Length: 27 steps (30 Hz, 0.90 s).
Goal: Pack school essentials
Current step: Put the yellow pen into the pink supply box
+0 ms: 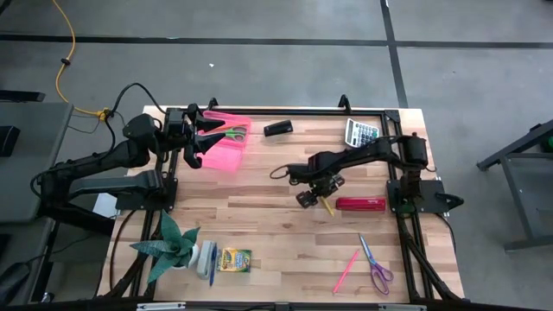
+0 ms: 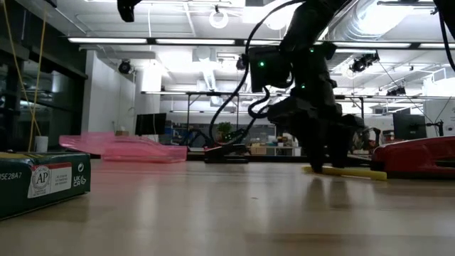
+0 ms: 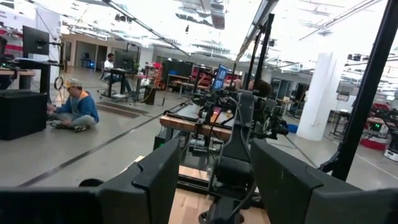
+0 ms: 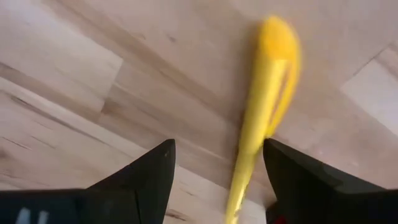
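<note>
While low on table | right tool [image 4: 214,180] open | straddles yellow pencil [image 4: 267,99]

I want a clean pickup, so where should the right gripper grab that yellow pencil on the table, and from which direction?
Grip the yellow pencil around mid-shaft, coming straight down from above. It lies flat on the wooden table, thin and long, so the fingers should straddle it across its width. The right gripper hangs open over it, probably well placed; the red bar sits close beside.

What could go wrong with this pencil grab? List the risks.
1. The yellow pencil lies flat between the open fingers of the right gripper, so it may roll or slip out as they close.
2. The red bar-shaped item sits close beside it and might get nudged.
</note>
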Motion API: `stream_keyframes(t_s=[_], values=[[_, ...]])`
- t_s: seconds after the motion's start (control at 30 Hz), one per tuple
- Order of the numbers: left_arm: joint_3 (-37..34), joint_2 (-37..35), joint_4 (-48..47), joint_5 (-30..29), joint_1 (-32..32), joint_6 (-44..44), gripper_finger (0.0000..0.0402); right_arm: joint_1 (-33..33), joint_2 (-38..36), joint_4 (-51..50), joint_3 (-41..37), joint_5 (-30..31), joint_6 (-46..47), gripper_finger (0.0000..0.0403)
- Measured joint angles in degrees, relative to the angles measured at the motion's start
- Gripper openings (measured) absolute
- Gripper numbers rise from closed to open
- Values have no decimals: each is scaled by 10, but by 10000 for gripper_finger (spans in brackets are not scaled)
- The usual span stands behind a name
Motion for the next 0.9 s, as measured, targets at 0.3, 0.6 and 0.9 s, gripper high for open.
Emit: stream_keyframes(t_s=[0.3,0.6,0.9], values=[[0,0,0,0,0,-5,184,16,-6,-49,-4,1,-40,236],[0,0,0,0,0,-5,184,25,-17,-8,-51,17,-60,236],[0,0,0,-1,0,-5,184,25,-20,1,-65,40,-93,152]])
